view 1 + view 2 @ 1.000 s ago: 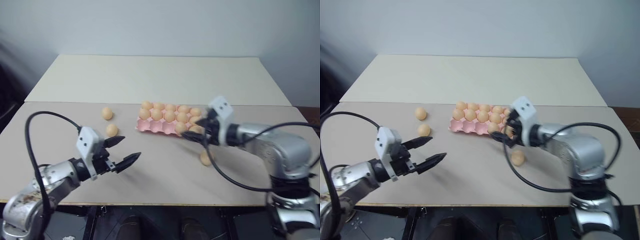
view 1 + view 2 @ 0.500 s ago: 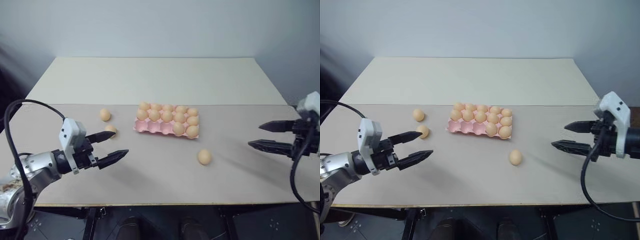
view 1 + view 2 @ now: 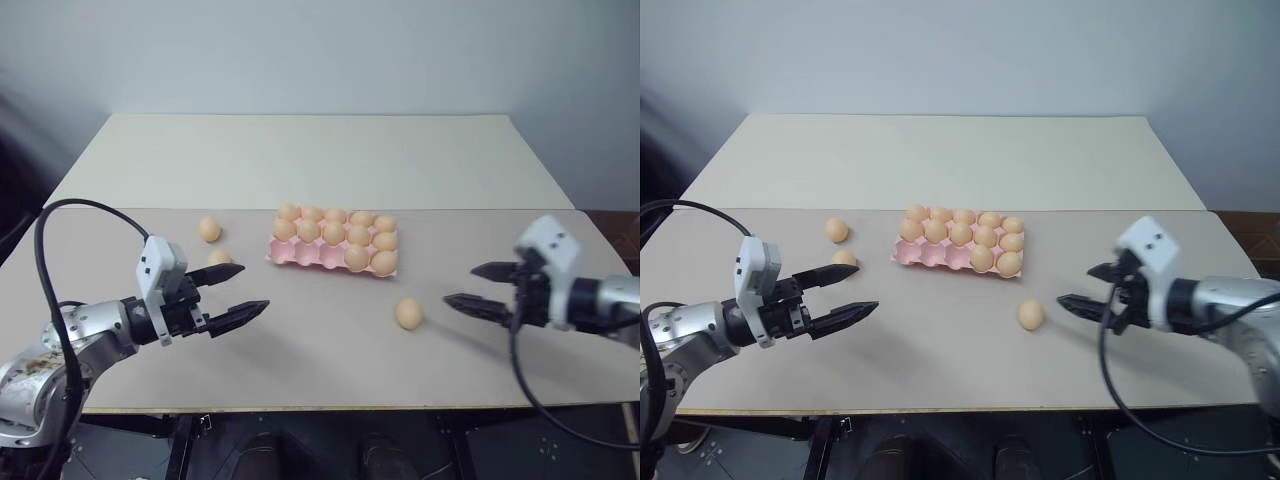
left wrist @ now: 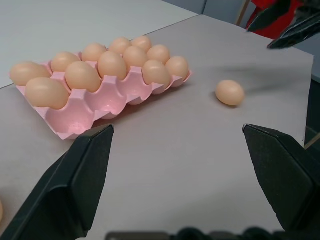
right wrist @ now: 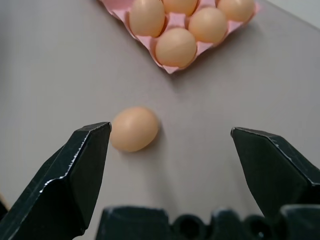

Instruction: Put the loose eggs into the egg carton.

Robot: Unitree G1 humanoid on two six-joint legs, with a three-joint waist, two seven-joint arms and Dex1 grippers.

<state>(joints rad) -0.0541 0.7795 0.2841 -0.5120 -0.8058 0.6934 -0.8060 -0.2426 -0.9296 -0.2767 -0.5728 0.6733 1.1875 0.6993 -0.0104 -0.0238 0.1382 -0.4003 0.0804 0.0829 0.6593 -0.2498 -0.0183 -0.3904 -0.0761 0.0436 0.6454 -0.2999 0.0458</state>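
Note:
The pink egg carton (image 3: 300,254) lies mid-table, holding several tan eggs; the left cups of its front row are bare. One loose egg (image 3: 408,313) rests to the carton's front right. Two more loose eggs (image 3: 209,229) (image 3: 220,257) lie to its left. My right gripper (image 3: 462,284) hovers open just right of the front egg (image 5: 134,128) and points at it. My left gripper (image 3: 250,287) stands open and holds nothing, its upper finger beside the nearer left egg. The left wrist view takes in the carton (image 4: 80,112) and the front egg (image 4: 230,92).
A second cream table (image 3: 300,160) butts against the far side of the grey one (image 3: 330,350), with a pale wall behind. Black cables (image 3: 60,260) loop off both wrists. The grey table's front edge runs close below both grippers.
My right gripper left the carton's right front corner, swung far right, then came back toward the loose egg. The left gripper has hardly moved. No egg has shifted.

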